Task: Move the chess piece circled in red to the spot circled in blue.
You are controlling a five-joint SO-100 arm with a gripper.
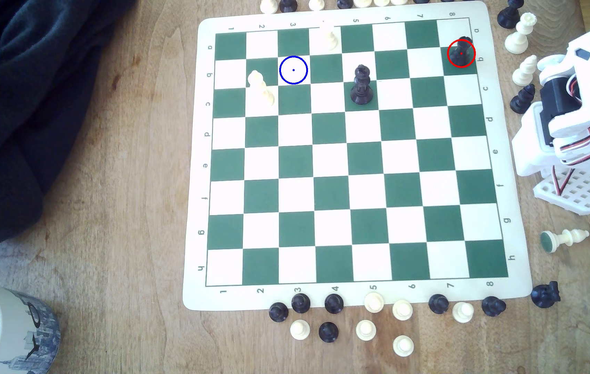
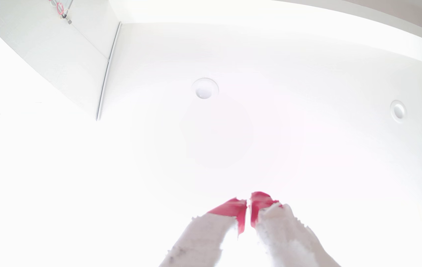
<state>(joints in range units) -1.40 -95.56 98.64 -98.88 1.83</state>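
Exterior view: the black rook [image 1: 461, 53] stands untouched on its red-ringed green square at the board's far right corner, while the folded arm's gripper [image 2: 248, 205], clenched and empty, must first reach it before carrying it to the blue-ringed square [image 1: 293, 70].

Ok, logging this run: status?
Gripper shut, empty, aimed at ceiling. Black rook untouched in red ring. Blue-ringed spot free; black king near the path.

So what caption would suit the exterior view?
Black rook ringed red, target square ringed blue, arm folded beside board.
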